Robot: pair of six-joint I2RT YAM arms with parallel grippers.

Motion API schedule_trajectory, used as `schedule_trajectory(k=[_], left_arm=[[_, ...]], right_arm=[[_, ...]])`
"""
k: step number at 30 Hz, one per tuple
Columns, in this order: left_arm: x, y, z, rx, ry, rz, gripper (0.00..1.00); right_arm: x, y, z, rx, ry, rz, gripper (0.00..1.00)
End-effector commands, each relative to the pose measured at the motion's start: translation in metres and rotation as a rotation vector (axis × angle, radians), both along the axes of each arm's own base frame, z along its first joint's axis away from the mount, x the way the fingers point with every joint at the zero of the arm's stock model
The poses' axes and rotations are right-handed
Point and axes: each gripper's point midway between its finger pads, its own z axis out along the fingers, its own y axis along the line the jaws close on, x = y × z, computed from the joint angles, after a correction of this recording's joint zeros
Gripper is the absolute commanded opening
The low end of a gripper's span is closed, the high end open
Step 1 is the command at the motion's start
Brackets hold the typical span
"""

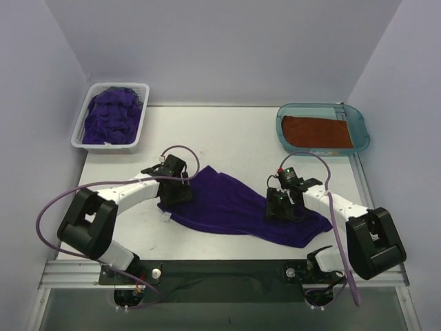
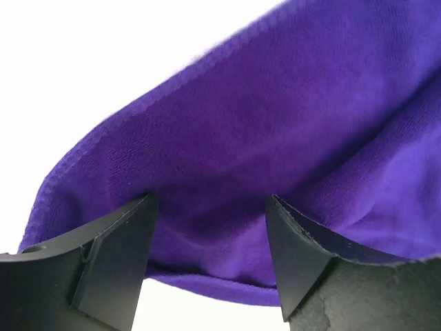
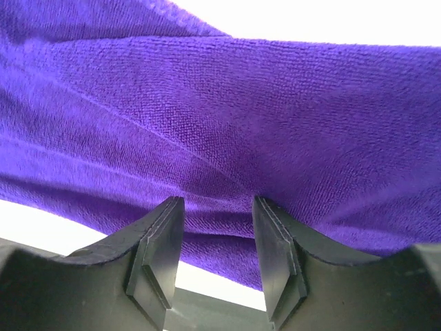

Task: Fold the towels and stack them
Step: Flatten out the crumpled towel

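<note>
A deep purple towel (image 1: 234, 207) lies spread and rumpled on the white table between the arms. My left gripper (image 1: 176, 192) is down on its left end. In the left wrist view this gripper (image 2: 210, 203) is open, and the towel's hemmed edge (image 2: 227, 279) runs across the gap between its fingers. My right gripper (image 1: 279, 209) rests on the towel's right part. The right wrist view shows that gripper (image 3: 216, 203) with its jaws apart, their tips pressed into a creased fold of the towel (image 3: 227, 138). A rust-orange towel (image 1: 315, 131) lies flat in the teal tray (image 1: 362, 124).
A white slotted basket (image 1: 77, 135) at the back left holds a heap of purple towels (image 1: 110, 116). The teal tray stands at the back right. Lavender walls close in the table on three sides. Purple cables loop off both arms.
</note>
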Motion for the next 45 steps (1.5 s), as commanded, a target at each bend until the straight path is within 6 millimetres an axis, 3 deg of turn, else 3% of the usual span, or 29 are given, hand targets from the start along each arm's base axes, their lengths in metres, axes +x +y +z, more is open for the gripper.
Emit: schedule_trajectory(k=[1,3,5,9,10,12,16,17,19,21,22,23,24,25,27,29,30,31,33,39,45], left_arm=[[0.043,-0.033,0.003,-0.061,-0.046,-0.015,0.74],[0.063,-0.049,0.012,-0.083,-0.064,-0.034,0.74],[0.069,-0.059,0.011,-0.089,-0.045,-0.059,0.75],[0.08,-0.062,0.044,-0.091,-0.126,-0.09,0.76],[0.08,-0.057,0.06,-0.086,-0.174,-0.085,0.77],[0.08,-0.043,0.084,-0.059,-0.248,-0.072,0.8],[0.067,-0.014,0.096,-0.039,-0.278,-0.026,0.82],[0.062,0.003,0.086,-0.026,-0.256,0.011,0.82],[0.058,0.018,0.085,-0.032,-0.259,0.062,0.81],[0.051,0.035,0.069,-0.034,-0.221,0.104,0.8],[0.049,0.037,0.066,-0.043,-0.214,0.109,0.79],[0.046,0.038,0.059,-0.043,-0.199,0.111,0.79],[0.045,0.04,0.054,-0.046,-0.186,0.118,0.78],[0.045,0.041,0.051,-0.048,-0.179,0.121,0.78],[0.045,0.04,0.046,-0.059,-0.163,0.126,0.78],[0.047,0.039,0.041,-0.061,-0.156,0.132,0.77],[0.048,0.039,0.039,-0.06,-0.155,0.137,0.76],[0.049,0.039,0.038,-0.061,-0.155,0.14,0.75],[0.054,0.037,0.037,-0.066,-0.164,0.141,0.74],[0.06,0.034,0.025,-0.067,-0.137,0.149,0.66],[0.063,0.033,0.019,-0.062,-0.126,0.158,0.57]], right_arm=[[-0.046,-0.016,-0.009,-0.037,0.137,-0.039,0.45],[-0.051,-0.013,-0.006,-0.014,0.131,-0.04,0.45],[-0.049,-0.01,0.003,0.004,0.088,-0.024,0.46],[-0.029,0.008,0.039,0.015,-0.088,0.14,0.47],[-0.015,0.018,0.058,0.03,-0.154,0.177,0.48],[0.001,0.028,0.075,0.018,-0.235,0.265,0.49],[0.054,0.052,0.113,-0.003,-0.372,0.356,0.54],[0.063,0.056,0.116,-0.01,-0.387,0.373,0.55],[0.083,0.066,0.113,-0.029,-0.392,0.43,0.56],[0.107,0.079,0.128,-0.028,-0.452,0.48,0.57],[0.118,0.084,0.119,-0.036,-0.44,0.493,0.57],[0.132,0.092,0.13,-0.02,-0.471,0.5,0.58],[0.14,0.096,0.13,-0.019,-0.474,0.514,0.58],[0.148,0.1,0.116,-0.023,-0.442,0.516,0.58],[0.168,0.111,0.122,0.014,-0.461,0.513,0.58],[0.182,0.119,0.106,0.025,-0.43,0.518,0.59],[0.194,0.125,0.112,0.04,-0.452,0.518,0.59],[0.2,0.127,0.096,0.034,-0.425,0.527,0.59],[0.213,0.135,0.097,0.047,-0.437,0.532,0.59],[0.231,0.146,0.053,0.08,-0.343,0.514,0.57],[0.249,0.152,0.034,0.089,-0.323,0.494,0.56]])
